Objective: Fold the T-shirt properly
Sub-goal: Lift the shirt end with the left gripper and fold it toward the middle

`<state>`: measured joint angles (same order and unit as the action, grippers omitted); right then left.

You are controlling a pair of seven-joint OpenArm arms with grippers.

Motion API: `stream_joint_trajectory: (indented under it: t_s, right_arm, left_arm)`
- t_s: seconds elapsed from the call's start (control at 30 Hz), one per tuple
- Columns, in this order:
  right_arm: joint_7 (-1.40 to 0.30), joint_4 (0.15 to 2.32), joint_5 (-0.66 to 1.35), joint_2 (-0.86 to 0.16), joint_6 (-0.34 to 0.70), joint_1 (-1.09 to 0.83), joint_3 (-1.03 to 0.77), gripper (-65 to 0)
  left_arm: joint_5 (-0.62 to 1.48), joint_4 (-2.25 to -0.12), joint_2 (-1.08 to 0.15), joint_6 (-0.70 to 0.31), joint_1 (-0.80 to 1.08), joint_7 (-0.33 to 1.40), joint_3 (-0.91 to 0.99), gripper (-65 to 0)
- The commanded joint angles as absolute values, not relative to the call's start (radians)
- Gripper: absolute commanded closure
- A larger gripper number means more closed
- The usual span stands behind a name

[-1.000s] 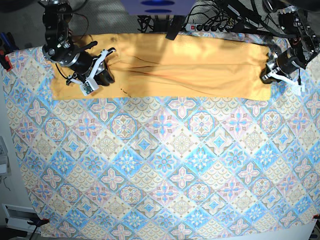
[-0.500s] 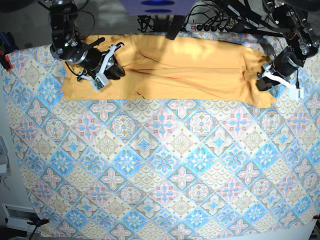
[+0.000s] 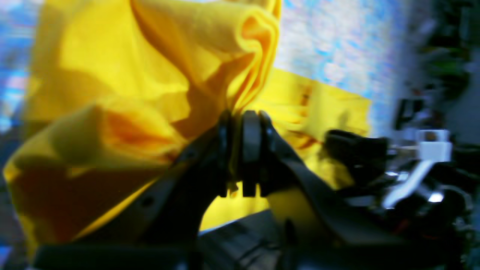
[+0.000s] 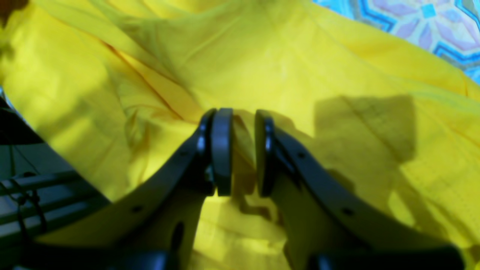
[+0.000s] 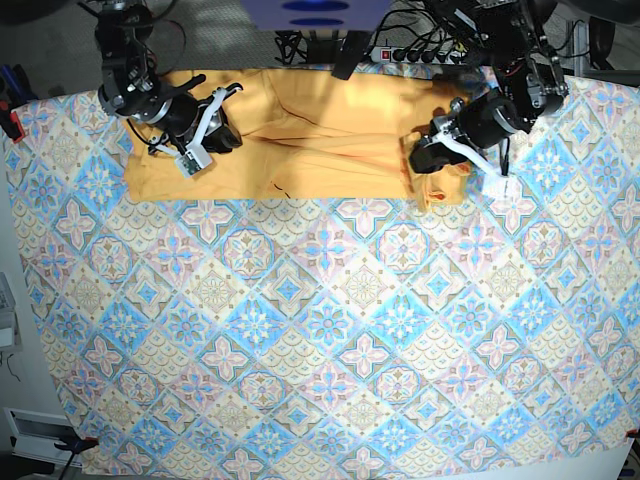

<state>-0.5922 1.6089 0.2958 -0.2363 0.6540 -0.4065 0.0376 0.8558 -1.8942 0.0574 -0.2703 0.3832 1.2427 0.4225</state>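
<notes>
- Patterned tablecloth is lying bare in front.
- T-shirt is lying at the far edge, now narrower.
- Left gripper is clenching its hem, carried inward.
- Right gripper is part open at the cloth, barely shifted.

T-shirt lettering hidden; left wrist view blurred

Base view overhead, looking straight down – both wrist views close behind their tools, T-shirt shared

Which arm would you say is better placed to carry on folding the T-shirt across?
Probably the left: its end effector is shut on the T-shirt's lifted edge; the right end effector is part open at cloth lying flat.
</notes>
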Motion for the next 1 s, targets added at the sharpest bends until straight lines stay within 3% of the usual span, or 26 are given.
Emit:
stream_joint_trajectory:
  t_s: [0.0, 0.53, 0.6, 0.8, 0.97]
  right_arm:
    - [-0.572, 1.626, 0.311, -0.245, 0.661, -0.404, 0.033, -9.7]
    - [-0.572, 1.630, 0.311, -0.245, 0.661, -0.403, 0.033, -9.7]
    - [-0.572, 1.632, 0.311, -0.245, 0.661, -0.403, 0.033, -9.7]
    - [-0.572, 1.632, 0.311, -0.246, 0.662, -0.403, 0.031, -9.7]
    - [-0.570, 1.633, 0.311, -0.248, 0.662, -0.403, 0.031, -9.7]
  left_arm:
    - [0.874, -1.913, 0.070, -0.274, 0.386, 1.231, 0.426, 0.0]
    - [0.862, -1.870, 0.134, -0.272, 0.404, 1.222, 0.334, 0.0]
    - [0.863, -1.844, 0.134, -0.272, 0.394, 1.224, 0.335, -3.6]
    - [0.871, -1.836, 0.093, -0.275, 0.389, 1.227, 0.298, -23.2]
    - [0.883, -1.839, 0.067, -0.277, 0.387, 1.228, 0.277, -25.2]
